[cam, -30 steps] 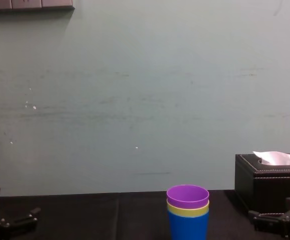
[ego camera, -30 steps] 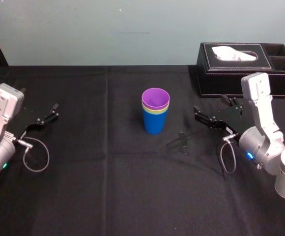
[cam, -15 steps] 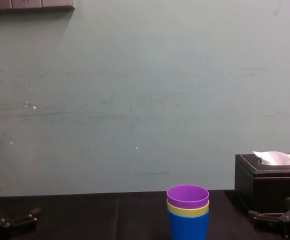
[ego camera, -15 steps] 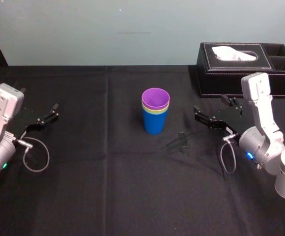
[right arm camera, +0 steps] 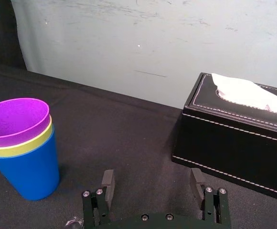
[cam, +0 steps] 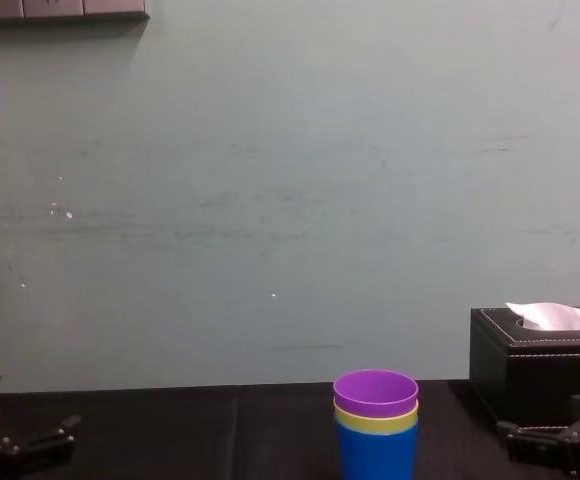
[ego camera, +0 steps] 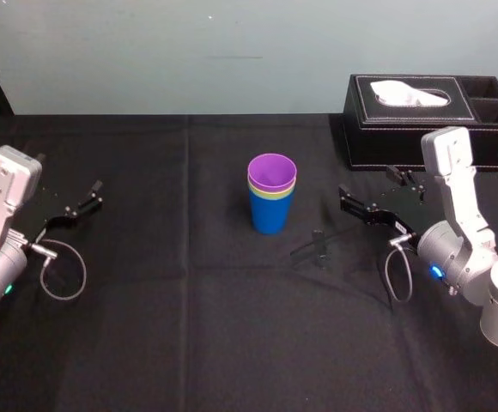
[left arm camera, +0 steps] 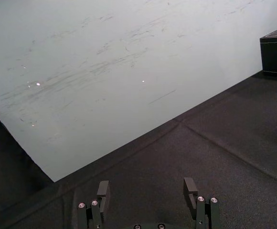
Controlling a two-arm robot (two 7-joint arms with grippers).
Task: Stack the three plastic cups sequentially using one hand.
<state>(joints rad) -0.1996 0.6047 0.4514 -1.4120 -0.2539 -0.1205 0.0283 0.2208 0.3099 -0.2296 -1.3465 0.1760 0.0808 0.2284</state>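
The three plastic cups (ego camera: 271, 202) stand nested upright at the table's middle: purple inside yellow-green inside blue (right arm camera: 23, 157), also seen in the chest view (cam: 375, 425). My right gripper (ego camera: 371, 197) rests low to the right of the stack, well apart from it, open and empty; in the right wrist view (right arm camera: 154, 183) nothing lies between its fingers. My left gripper (ego camera: 77, 206) sits parked at the table's left side, open and empty, as the left wrist view (left arm camera: 148, 191) shows.
A black tissue box (ego camera: 425, 116) with a white tissue stands at the back right, just behind the right arm (right arm camera: 239, 143). Black cloth covers the table (ego camera: 189, 326). A pale wall (cam: 290, 180) rises behind it.
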